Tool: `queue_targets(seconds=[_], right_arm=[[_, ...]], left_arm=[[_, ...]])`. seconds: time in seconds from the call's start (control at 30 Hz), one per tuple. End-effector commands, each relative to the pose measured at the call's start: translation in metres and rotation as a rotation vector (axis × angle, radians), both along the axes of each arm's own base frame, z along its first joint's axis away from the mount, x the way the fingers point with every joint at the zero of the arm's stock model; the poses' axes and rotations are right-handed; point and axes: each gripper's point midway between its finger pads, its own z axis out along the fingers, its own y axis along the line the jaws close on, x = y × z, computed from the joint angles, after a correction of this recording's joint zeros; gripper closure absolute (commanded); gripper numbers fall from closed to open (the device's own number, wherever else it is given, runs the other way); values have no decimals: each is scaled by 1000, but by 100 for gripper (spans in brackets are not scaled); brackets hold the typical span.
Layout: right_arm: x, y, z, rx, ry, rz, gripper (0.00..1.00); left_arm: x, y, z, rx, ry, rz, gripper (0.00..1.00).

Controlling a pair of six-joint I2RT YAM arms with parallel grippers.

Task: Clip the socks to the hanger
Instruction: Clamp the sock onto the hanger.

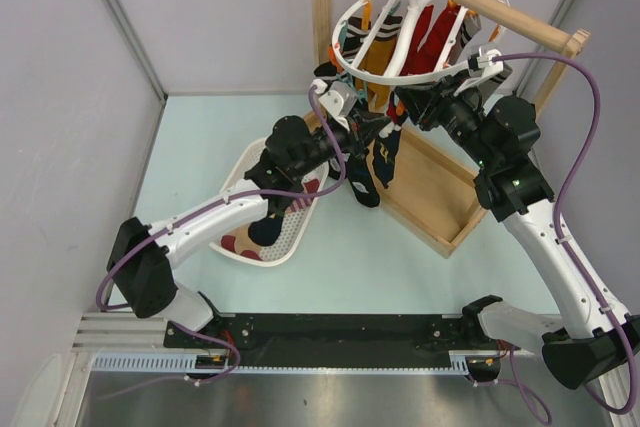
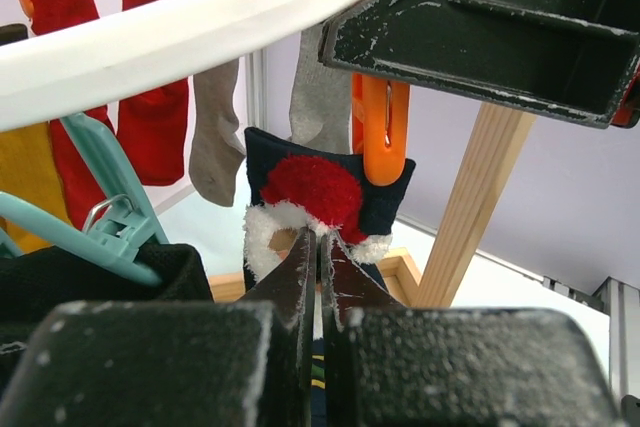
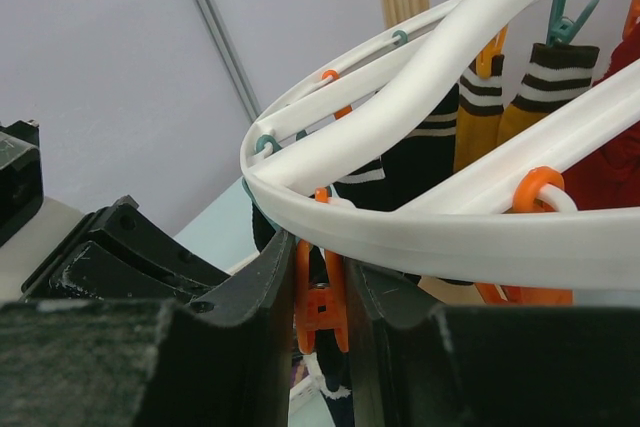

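Below the wooden rail, left end effector grips navy sock, right end effector squeezes orange clip.

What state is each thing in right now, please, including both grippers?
Hanger: hung on the wooden rail, several socks clipped.
Navy sock: held up at the orange clip.
Orange clip: pinched by the right gripper.
Left gripper: shut on the navy sock.
Right gripper: shut on the orange clip.
Basket: holds loose socks.

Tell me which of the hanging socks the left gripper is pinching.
The navy sock with the fuzzy red-and-white patch, at the orange clip. The red socks, grey socks and yellow sock hang clear of the left gripper.
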Motion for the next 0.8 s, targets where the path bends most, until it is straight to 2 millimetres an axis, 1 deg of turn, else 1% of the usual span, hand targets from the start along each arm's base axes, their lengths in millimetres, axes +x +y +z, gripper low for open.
queue_targets(seconds=[0.0,0.3,0.4,0.43,0.5,0.53,0.6,0.63,0.67,0.7,0.77], right_arm=[[-15,-1,32,16,-89,26,93],[-15,-1,33,21,-89,32,93],[-16,0,32,21,-89,35,90],[-16,0,33,20,-92,36,83],[-17,0,34,21,-95,38,72],[-17,-1,34,19,-98,36,62],[-20,-2,35,14,-100,33,50],[-20,-3,35,12,-102,32,41],[-21,-3,34,7,-100,29,37],[-22,-4,35,4,-103,28,30],[-26,-6,37,-10,-118,26,26]], left_arm=[[-11,7,51,-100,-62,-29,99],[-12,4,56,-120,-52,-50,100],[-13,4,59,-127,-55,-53,100],[-12,4,59,-127,-55,-53,100],[-12,3,58,-122,-54,-52,100],[-12,3,58,-121,-53,-51,99],[-10,3,54,-116,-46,-43,99],[-9,4,54,-114,-44,-38,98],[-7,4,51,-109,-40,-31,98],[-5,5,48,-106,-32,-21,98],[-3,6,45,-103,-23,-11,97]])
